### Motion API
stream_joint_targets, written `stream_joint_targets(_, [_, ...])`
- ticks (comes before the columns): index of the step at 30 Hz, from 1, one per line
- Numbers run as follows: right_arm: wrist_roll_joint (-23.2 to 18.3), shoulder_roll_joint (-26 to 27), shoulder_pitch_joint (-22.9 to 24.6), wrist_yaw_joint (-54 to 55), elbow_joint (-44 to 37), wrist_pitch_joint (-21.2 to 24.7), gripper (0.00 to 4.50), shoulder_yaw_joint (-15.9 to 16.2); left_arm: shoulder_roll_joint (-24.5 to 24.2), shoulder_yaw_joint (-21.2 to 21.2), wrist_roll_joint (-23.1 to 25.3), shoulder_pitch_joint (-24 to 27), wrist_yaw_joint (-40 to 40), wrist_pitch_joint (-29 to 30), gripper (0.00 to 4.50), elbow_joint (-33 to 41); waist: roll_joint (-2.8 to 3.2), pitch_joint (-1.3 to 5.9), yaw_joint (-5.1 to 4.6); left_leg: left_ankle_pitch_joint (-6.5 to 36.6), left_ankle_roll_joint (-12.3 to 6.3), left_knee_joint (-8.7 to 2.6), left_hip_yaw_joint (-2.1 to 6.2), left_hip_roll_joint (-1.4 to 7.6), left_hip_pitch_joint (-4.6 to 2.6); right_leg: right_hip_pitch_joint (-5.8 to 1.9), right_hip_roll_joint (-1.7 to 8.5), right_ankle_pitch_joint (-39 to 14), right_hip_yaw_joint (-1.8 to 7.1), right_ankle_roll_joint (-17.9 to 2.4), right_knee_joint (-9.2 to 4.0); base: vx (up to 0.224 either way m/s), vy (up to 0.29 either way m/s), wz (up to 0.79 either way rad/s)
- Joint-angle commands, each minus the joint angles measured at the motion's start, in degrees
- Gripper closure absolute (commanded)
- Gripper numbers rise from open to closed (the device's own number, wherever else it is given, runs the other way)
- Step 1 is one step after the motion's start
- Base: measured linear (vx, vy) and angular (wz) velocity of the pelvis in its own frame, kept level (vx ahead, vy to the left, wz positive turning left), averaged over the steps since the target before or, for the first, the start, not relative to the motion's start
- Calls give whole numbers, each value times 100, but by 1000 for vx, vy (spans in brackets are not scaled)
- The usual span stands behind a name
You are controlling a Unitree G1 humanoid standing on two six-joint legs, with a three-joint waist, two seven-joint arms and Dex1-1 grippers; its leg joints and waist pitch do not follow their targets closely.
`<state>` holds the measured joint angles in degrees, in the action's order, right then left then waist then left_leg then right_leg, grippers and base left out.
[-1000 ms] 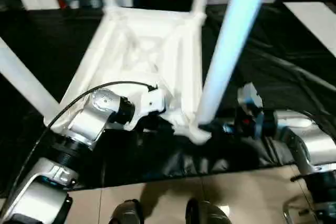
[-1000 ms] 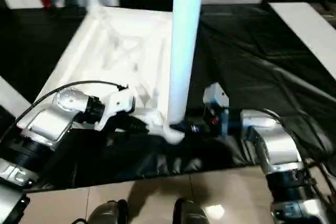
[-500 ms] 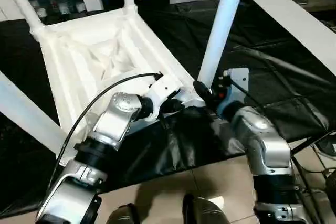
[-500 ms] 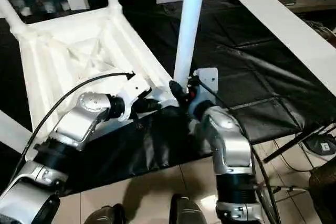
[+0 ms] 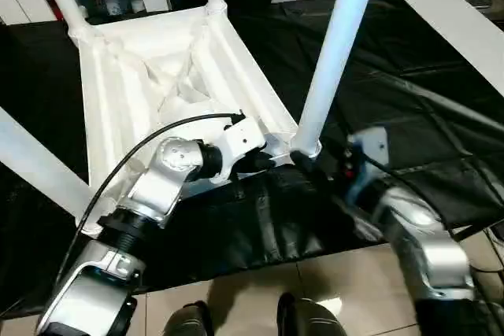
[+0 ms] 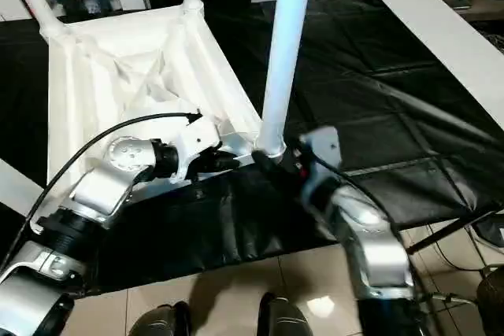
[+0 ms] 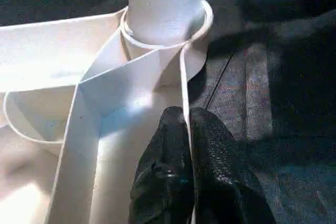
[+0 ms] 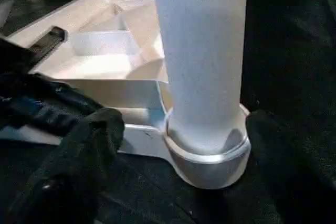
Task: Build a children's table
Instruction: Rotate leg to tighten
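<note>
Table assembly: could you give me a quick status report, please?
Left gripper shut on a thin edge wall of the upturned table top. Right gripper open, fingers either side of the near leg, seated upright in its corner socket. Nothing in the way.

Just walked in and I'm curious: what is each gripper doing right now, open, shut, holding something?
Left gripper: shut on a thin rib of the table top.
Right gripper: open, one finger on each side of the leg, holding nothing.
</note>
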<state>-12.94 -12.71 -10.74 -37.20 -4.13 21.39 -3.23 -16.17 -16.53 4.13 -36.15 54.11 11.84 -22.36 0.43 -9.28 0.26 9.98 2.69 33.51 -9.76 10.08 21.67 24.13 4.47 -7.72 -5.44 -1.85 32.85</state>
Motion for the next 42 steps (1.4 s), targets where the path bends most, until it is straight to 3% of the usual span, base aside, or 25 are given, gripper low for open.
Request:
stream_joint_targets(1, [-298, -312, 154, -355, -247, 66, 7, -315, 76, 369, -474, 71, 65, -60, 450, 326, -45, 556, 28, 994, -549, -351, 72, 269, -44, -378, 420, -1927, 334, -1116, -397, 0, 0, 0])
stream_joint_targets(2, [-370, -362, 184, -406, -295, 135, 0, -348, 87, 402, -540, 95, 87, 6, 407, 389, -52, 545, 28, 1017, -557, -350, 66, 263, -46, -390, 421, -1966, 335, -1117, -407, 0, 0, 0])
stream_joint_targets(7, [-1192, -657, 405, -1067, -867, 462, 0, -522, 226, 584, -853, 349, -49, 209, 382, 839, -67, 509, 45, 1123, -683, -348, 81, 262, -24, -378, 414, -2281, 303, -1057, -455, 0, 0, 0])
stream_joint_targets(9, [-1892, -707, 470, -1369, -1330, 793, 0, -628, 272, 611, -969, 665, -144, 345, 363, 1279, -95, 444, 31, 1234, -686, -371, 94, 261, -19, -344, 407, -2590, 298, -888, -486, 0, 0, 0])
stream_joint_targets(10, [-1892, -707, 470, -1369, -1330, 793, 0, -628, 272, 611, -969, 665, -144, 345, 360, 1279, -93, 450, 30, 1237, -681, -367, 97, 262, -26, -346, 415, -2659, 297, -857, -492, 0, 0, 0])
stream_joint_targets(12, [-2331, -682, 400, -1398, -1615, 990, 0, -574, 268, 630, -992, 1036, -290, 531, 334, 1738, -112, 401, 12, 1326, -631, -381, 95, 251, -36, -297, 405, -2964, 294, -709, -545, 0, 0, 0])
stream_joint_targets(15, [-2395, -534, 240, -1237, -1741, 1068, 0, -440, 223, 737, -1132, 1540, -461, 865, 321, 2356, -92, 377, 2, 1491, -441, -408, 135, 265, -48, -267, 423, -3327, 288, -551, -559, 0, 0, 0])
stream_joint_targets(16, [-2395, -534, 240, -1237, -1741, 1068, 0, -440, 223, 737, -1132, 1540, -461, 865, 316, 2356, -89, 360, -11, 1526, -420, -425, 142, 266, -26, -269, 426, -3372, 281, -544, -567, 0, 0, 0])
stream_joint_targets(17, [-2402, -462, 148, -1154, -1734, 1094, 0, -410, 184, 774, -1179, 1720, -515, 979, 303, 2564, -71, 347, -6, 1664, -373, -411, 131, 256, -92, -201, 409, -3553, 280, -471, -617, 0, 0, 0])
stream_joint_targets(18, [-2422, -322, -24, -995, -1709, 1138, 0, -356, 56, 839, -1220, 2126, -605, 1119, 288, 2957, -125, 339, -26, 1651, -335, -434, 150, 261, -62, -224, 415, -3480, 281, -486, -592, 0, 0, 0])
stream_joint_targets(19, [-2434, -274, -76, -936, -1711, 1153, 0, -337, 6, 864, -1237, 2285, -637, 1165, 280, 3108, -101, 343, -24, 1608, -326, -455, 174, 274, -18, -255, 426, -3393, 280, -509, -553, 0, 0, 0])
stream_joint_targets(20, [-2434, -274, -76, -936, -1711, 1153, 0, -337, 6, 864, -1237, 2285, -637, 1165, 279, 3108, -77, 330, -45, 1654, -317, -462, 161, 280, -43, -206, 404, -3381, 291, -477, -582, 0, 0, 0])
stream_joint_targets(21, [-2373, -136, -185, -767, -1700, 1162, 0, -184, -88, 967, -1409, 2871, -638, 1323, 278, 3711, -142, 327, -40, 1620, -317, -450, 145, 286, -69, -182, 422, -3277, 318, -504, -568, 0, 0, 0])
stream_joint_targets(23, [-2288, -43, -250, -668, -1657, 1140, 0, -2, -137, 1070, -1544, 3347, -658, 1464, 257, 4211, -89, 327, -40, 1516, -307, -479, 146, 311, -39, -190, 406, -3048, 328, -558, -534, 0, 0, 0])
stream_joint_targets(24, [-2222, -3, -282, -613, -1596, 1110, 0, 88, -183, 1121, -1618, 3584, -639, 1511, 243, 4439, -148, 336, -43, 1375, -316, -482, 149, 321, -6, -213, 417, -2776, 340, -643, -473, 0, 0, 0])
stream_joint_targets(27, [-1931, 94, -370, -404, -1364, 1002, 0, 255, -370, 1292, -1845, 4158, -561, 1683, 227, 4978, -143, 301, -11, 1335, -352, -499, 104, 318, -42, -165, 385, -2607, 365, -656, -495, 0, 0, 0])
stream_joint_targets(28, [-1784, 138, -418, -309, -1239, 932, 0, 301, -486, 1414, -1968, 4411, -530, 1792, 227, 5201, -205, 268, 3, 1368, -294, -523, 89, 313, -35, -167, 380, -2574, 369, -679, -488, 0, 0, 0])
stream_joint_targets(29, [-1784, 138, -418, -309, -1239, 932, 0, 301, -486, 1414, -1968, 4411, -530, 1792, 202, 5201, -205, 268, 3, 1368, -294, -523, 89, 313, -35, -167, 380, -2574, 369, -679, -488, 0, 0, 0])
stream_joint_targets(30, [-1502, 240, -546, 44, -924, 843, 0, 271, -755, 1735, -2176, 4909, -361, 1905, 195, 5522, -232, 254, -4, 1395, -243, -539, 102, 316, -20, -186, 395, -2606, 371, -671, -474, 0, 0, 0])
stream_joint_targets(33, [-1252, 282, -715, 473, -516, 644, 0, 74, -1109, 2164, -2342, 5418, -84, 2011, 188, 5720, -195, 219, -48, 1538, -119, -557, 97, 304, -61, -150, 377, -2669, 384, -623, -485, 0, 0, 0])
stream_joint_targets(34, [-1149, 249, -792, 658, -340, 531, 0, -30, -1269, 2432, -2417, 5677, 64, 2053, 188, 5792, -258, 208, -64, 1584, -101, -571, 93, 301, -70, -158, 358, -2658, 387, -595, -492, 0, 0, 0])
stream_joint_targets(35, [-1080, 223, -842, 784, -226, 458, 0, -99, -1373, 2613, -2468, 5850, 162, 2080, 188, 5840, -207, 202, -28, 1608, -55, -564, 93, 308, -104, -138, 378, -2627, 399, -636, -469, 0, 0, 0])
stream_joint_targets(37, [-950, 85, -996, 1069, 81, 288, 0, -323, -1663, 3279, -2666, 6229, 440, 2189, 188, 5869, -210, 184, -27, 1674, -24, -579, 84, 304, -121, -127, 342, -2544, 400, -603, -462, 0, 0, 0])
stream_joint_targets(40, [-741, -50, -1197, 1402, 526, 42, 0, -607, -2066, 4021, -2962, 6446, 583, 2316, 188, 5815, -200, 160, -5, 1869, 44, -580, 59, 288, -179, -89, 317, -2491, 407, -592, -466, 0, 0, 0])
stream_joint_targets(42, [-723, -85, -1229, 1414, 618, -2, 0, -651, -2150, 4160, -3008, 6454, 617, 2309, 165, 5766, -209, 159, 9, 1888, 46, -581, 62, 283, -174, -99, 324, -2489, 415, -585, -454, 0, 0, 0])
